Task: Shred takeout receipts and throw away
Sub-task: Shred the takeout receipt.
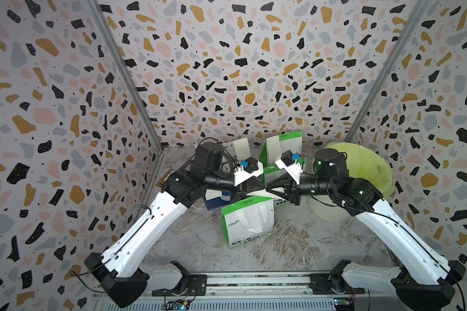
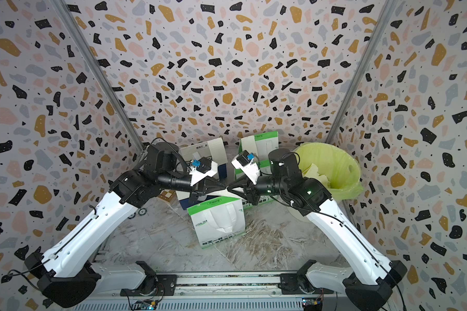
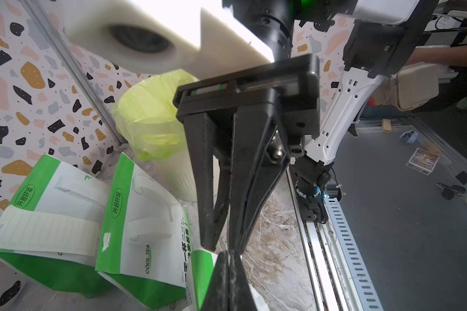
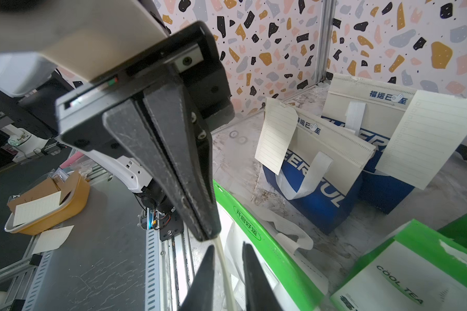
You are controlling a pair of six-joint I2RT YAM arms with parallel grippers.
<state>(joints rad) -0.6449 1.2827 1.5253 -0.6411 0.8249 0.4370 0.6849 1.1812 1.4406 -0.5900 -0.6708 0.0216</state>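
One receipt between two claws, five bags

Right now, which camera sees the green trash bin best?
The top right view: it looks down into the bin, and torn receipt pieces show inside. The left wrist view shows only its outside. The right wrist view misses it.

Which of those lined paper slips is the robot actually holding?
The slip pinched in the left tool, edge-on in the air above the front green bag. The slips on the blue bags just lie against the bags' faces.
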